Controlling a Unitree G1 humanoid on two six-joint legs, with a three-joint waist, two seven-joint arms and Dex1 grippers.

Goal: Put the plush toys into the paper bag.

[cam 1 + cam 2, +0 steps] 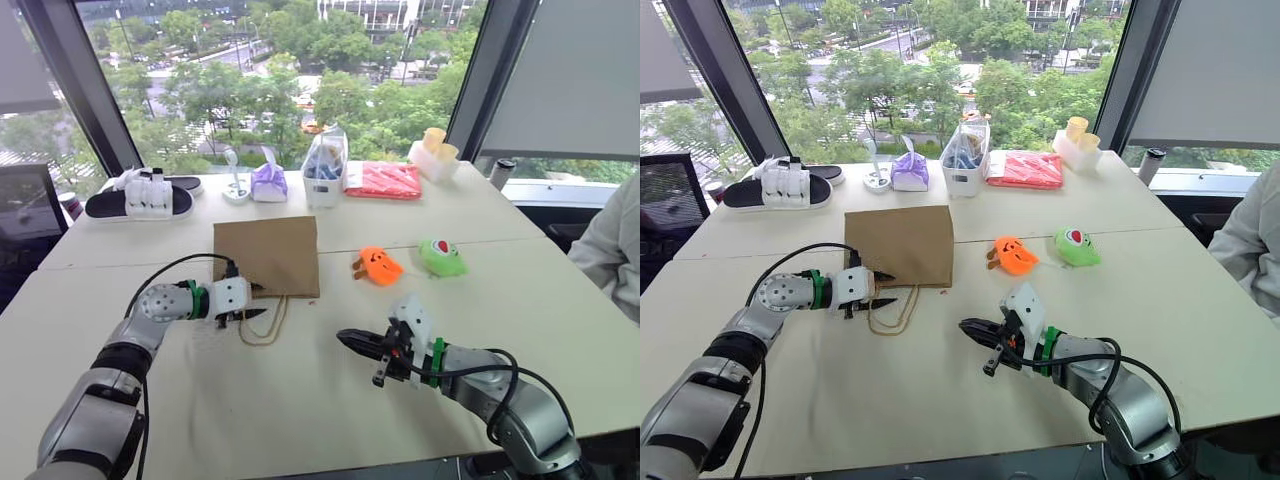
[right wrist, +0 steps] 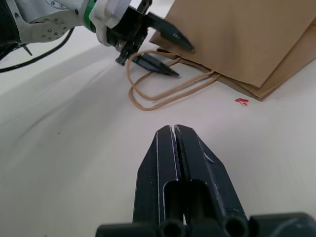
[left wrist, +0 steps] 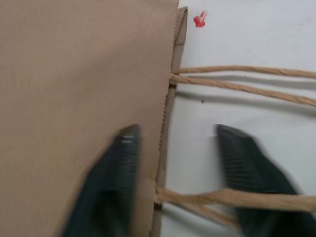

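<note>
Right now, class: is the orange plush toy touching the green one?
Apart. The left eye view shows bare table between the orange plush toy and the green one.

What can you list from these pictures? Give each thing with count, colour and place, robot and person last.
paper bag: one, brown, lying flat at table centre
plush toys: two, orange and green, right of the bag
sandals: two, black and white, far left
purple bundle: one, far edge
clear bag: one, blue contents, far edge
red packet: one, far edge
left pincer: open at the bag's mouth edge
right pincer: shut, over bare table
person's sleeve: pale, right edge
</note>
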